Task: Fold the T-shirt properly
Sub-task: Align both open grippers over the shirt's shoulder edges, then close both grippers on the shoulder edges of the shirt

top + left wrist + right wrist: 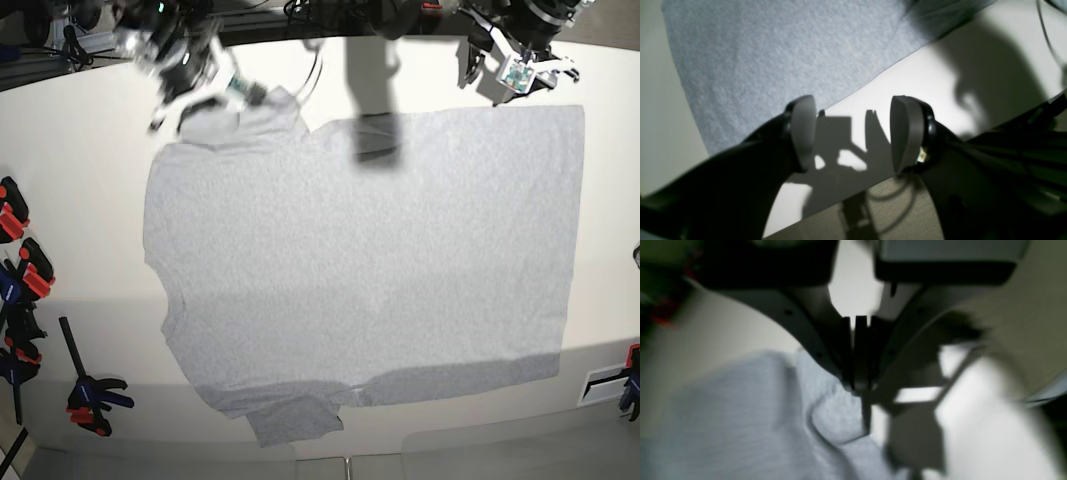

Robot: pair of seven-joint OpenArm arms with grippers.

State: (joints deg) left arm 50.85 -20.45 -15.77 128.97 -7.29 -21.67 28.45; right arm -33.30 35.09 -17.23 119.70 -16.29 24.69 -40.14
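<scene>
The light grey T-shirt (360,260) lies spread flat on the white table (80,180), plain side up. My right gripper (238,93) is at the far left sleeve. In the right wrist view its fingers (860,373) are shut together, pinching a raised fold of the T-shirt (723,413). My left gripper (508,68) hovers at the far right corner of the shirt. In the left wrist view it (853,126) stands open over bare table, with nothing between its pads (907,133). The T-shirt's edge (773,60) lies just beyond them.
Several orange-and-black clamps (20,260) and one more clamp (90,395) lie along the table's left side. Dark cables and equipment (330,15) run along the back edge. Beside the left gripper the table edge (826,206) drops to the floor.
</scene>
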